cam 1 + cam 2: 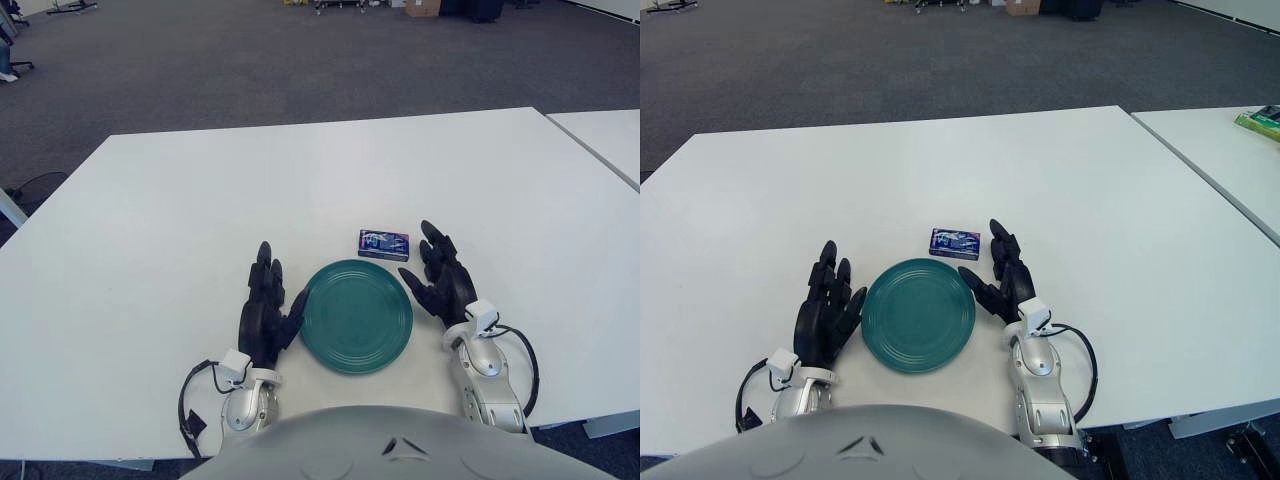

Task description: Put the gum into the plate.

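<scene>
White rectangular counter, second white counter to its right carrying a green packet; dark grey carpet floor.

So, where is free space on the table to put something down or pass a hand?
Free: the table beyond the gum, and outside each hand. The plate holds nothing. Crowded: the left hand and right hand, both open, flank the plate closely; the gum lies just beyond its far rim.
</scene>
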